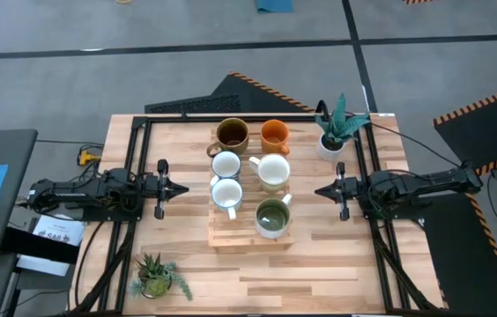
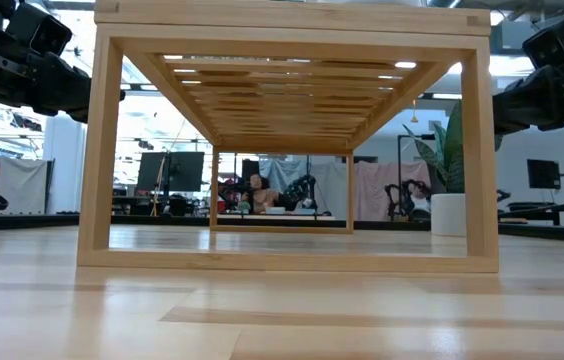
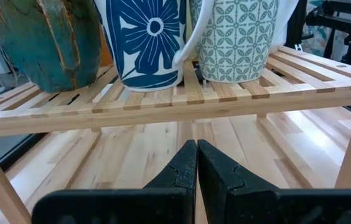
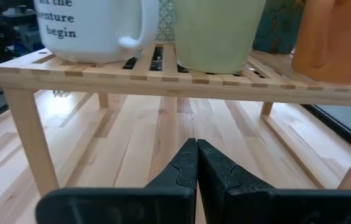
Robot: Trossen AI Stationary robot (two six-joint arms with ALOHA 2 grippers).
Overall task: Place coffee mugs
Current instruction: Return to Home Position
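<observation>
Six mugs stand upright on a slatted wooden rack in the middle of the table: brown, orange, two white ones, a pale cream one and an olive green one. The left wrist view shows a teal-glazed mug, a blue-flowered mug and a green-patterned mug on the slats. My left gripper hovers left of the rack, shut. My right gripper hovers right of it, shut. Both point at the rack without touching it.
A white-potted spiky plant stands near the far right corner, behind my right arm. A small succulent sits near the near left corner. Black frame rails run along both sides of the table. Bare wood lies under the rack and toward the near edge.
</observation>
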